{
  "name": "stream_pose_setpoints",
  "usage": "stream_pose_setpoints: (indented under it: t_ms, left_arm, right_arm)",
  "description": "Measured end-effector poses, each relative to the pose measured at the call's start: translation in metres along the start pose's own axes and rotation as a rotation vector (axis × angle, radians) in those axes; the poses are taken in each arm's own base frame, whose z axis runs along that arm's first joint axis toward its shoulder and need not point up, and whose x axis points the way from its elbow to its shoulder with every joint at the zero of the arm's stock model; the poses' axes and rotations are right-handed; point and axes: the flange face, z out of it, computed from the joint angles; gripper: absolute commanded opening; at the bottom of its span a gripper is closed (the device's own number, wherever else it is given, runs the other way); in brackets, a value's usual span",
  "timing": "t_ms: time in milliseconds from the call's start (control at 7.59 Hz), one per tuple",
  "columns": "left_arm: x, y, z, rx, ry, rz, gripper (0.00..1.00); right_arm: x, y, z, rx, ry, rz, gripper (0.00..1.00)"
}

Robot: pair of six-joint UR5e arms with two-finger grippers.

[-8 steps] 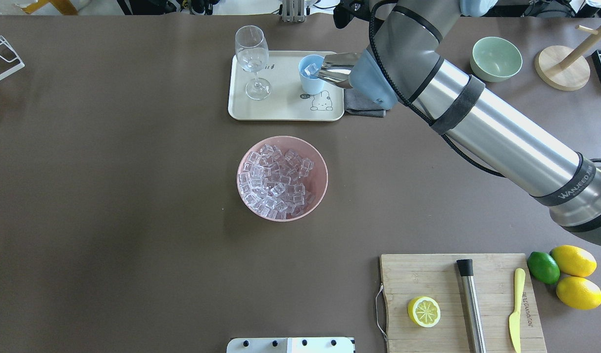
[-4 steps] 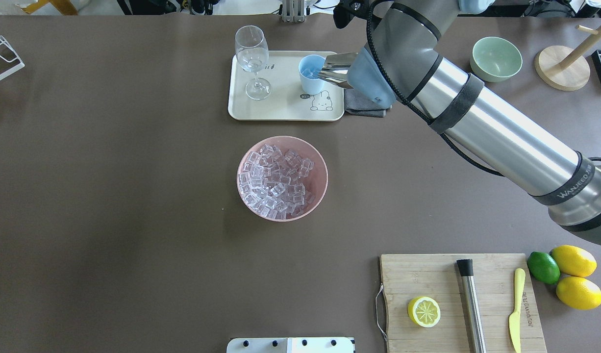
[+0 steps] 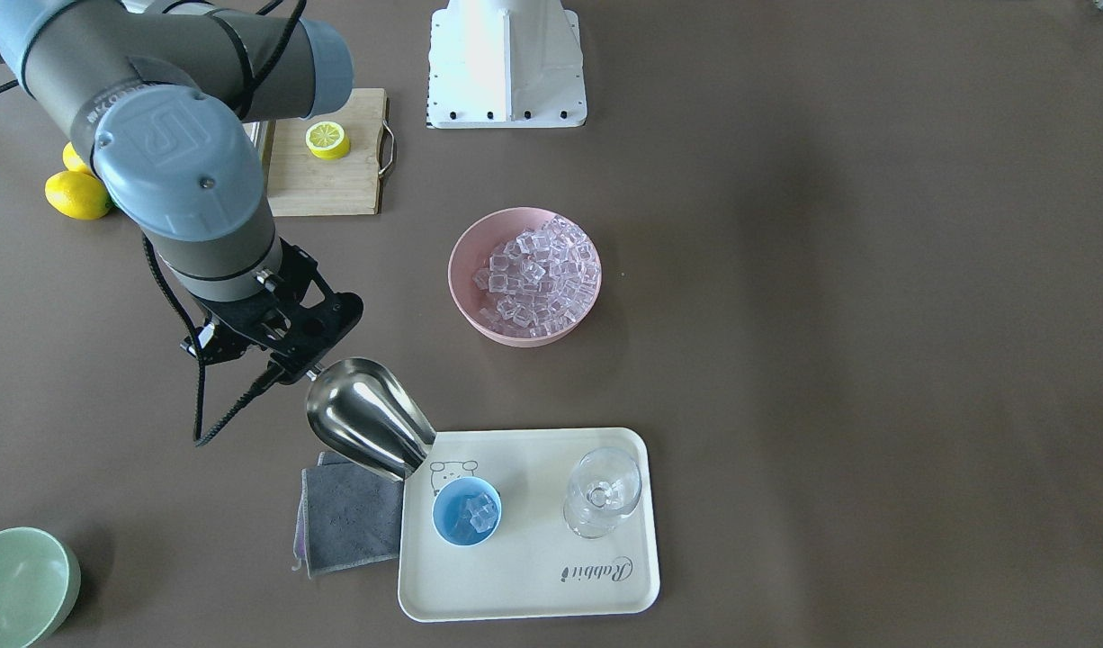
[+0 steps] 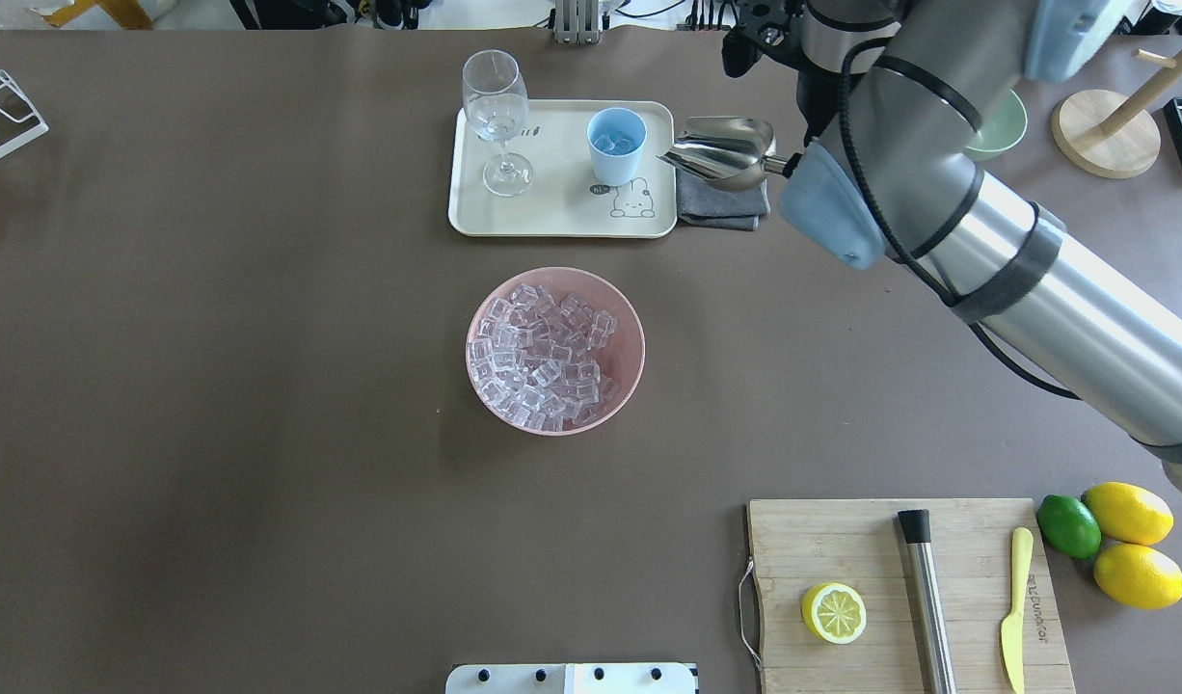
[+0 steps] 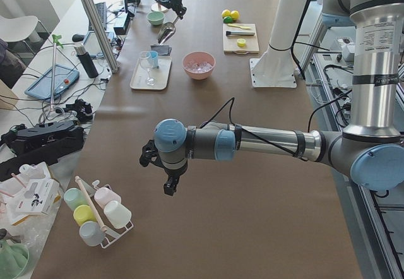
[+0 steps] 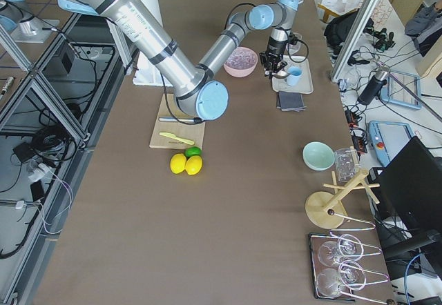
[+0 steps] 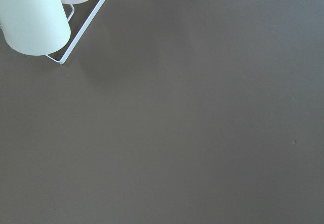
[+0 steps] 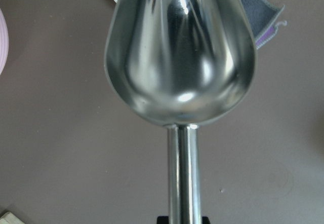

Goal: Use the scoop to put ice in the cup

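Observation:
My right gripper (image 3: 298,353) is shut on the handle of the shiny steel scoop (image 3: 368,423). The scoop (image 4: 724,150) hangs over the grey cloth, just right of the light-blue cup (image 4: 617,145), mouth tilted down toward it. The right wrist view shows the scoop's trough (image 8: 177,46) empty. The cup (image 3: 467,511) stands on the cream tray (image 3: 533,585) and holds a few ice cubes (image 3: 475,515). More ice (image 4: 543,357) fills the pink bowl (image 4: 635,349) at mid-table. My left gripper (image 5: 169,187) shows only in the exterior left view; I cannot tell whether it is open or shut.
A wine glass (image 4: 496,116) stands on the tray left of the cup. A grey cloth (image 4: 716,207) lies beside the tray. A pale green bowl (image 3: 16,585) sits further right. A cutting board (image 4: 842,549) holds a lemon half, steel rod and knife. A mug rack (image 5: 95,213) stands near the left arm.
The scoop has pulled back from over the cup's rim to the right, above the cloth, and the right arm has swung that way. The cup's inside is now uncovered.

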Motion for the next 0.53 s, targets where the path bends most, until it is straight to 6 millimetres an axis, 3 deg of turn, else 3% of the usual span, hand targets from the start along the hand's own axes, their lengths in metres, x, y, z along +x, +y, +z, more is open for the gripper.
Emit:
stream_pose_setpoints:
  t_ms: [527]
  left_arm:
    - [0.0,-0.001,0.0,0.0,0.0,0.0,0.99]
  right_arm:
    - [0.012,0.153,0.008,0.069,-0.019,0.305,0.0]
